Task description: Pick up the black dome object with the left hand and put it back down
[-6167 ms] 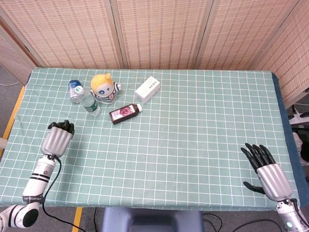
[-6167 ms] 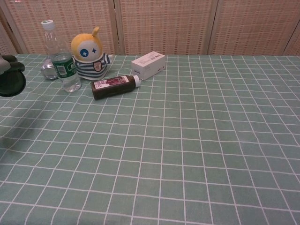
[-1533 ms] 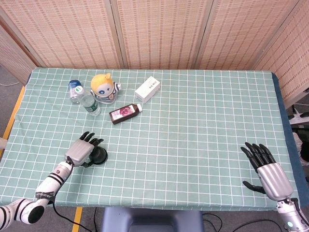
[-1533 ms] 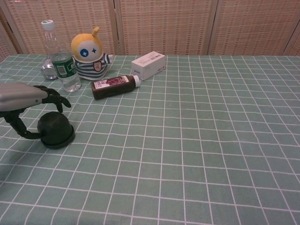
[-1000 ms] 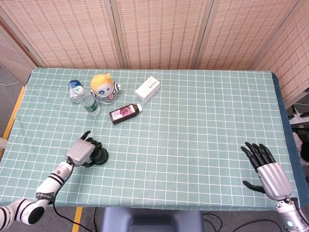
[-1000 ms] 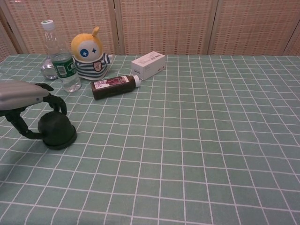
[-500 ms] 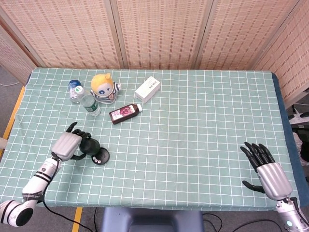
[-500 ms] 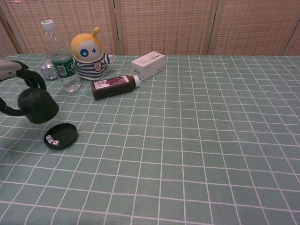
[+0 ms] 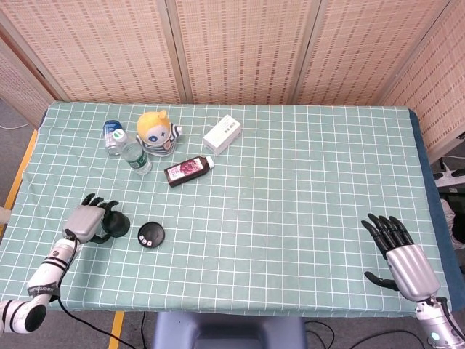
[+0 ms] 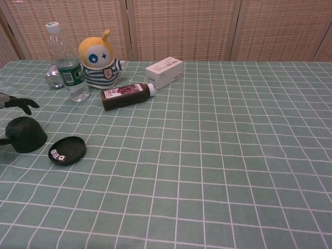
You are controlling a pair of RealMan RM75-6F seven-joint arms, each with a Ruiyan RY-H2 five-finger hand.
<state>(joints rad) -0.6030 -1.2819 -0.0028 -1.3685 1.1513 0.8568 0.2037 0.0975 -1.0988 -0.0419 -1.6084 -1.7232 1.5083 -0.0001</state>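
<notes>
The black dome stands on the green checked cloth near the table's left edge, and in the chest view the dome shows at the far left. Just right of it lies a flat black disc, the same disc carrying small white dice. My left hand is beside the dome on its left. Its fingers are spread above the dome's top, with a gap showing between them and it. My right hand hovers open near the front right edge, holding nothing.
At the back left stand a clear water bottle, a blue and white can behind it, and a yellow-headed plush toy. A dark bottle lies on its side, with a white box behind it.
My left hand lifted the dome off the flat disc, carried it left and lowered it to the cloth. Its fingers have spread off the dome. The disc stayed put; the right hand is unmoved.
</notes>
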